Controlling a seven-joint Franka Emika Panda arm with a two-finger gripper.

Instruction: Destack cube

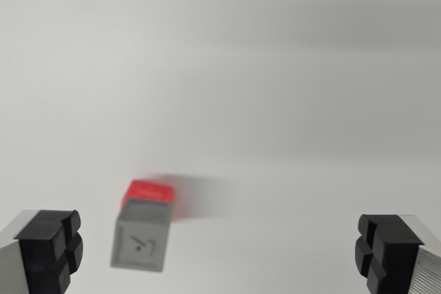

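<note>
Plain white bench across the whole wrist view, bare apart from one small stack. End effector wide open, empty, black pads at the bottom corners, well apart from anything. Grey cube low and toward the wrist view's left, sitting nearer the left pad than the middle of the gap, apparently atop a red cube peeking out behind it. Picture blurred, so exact edges hard to judge. Likely risk: descending off-centre, clipping the grey cube with the left pad, toppling the stack; or closing too low, lifting both cubes together.
</note>
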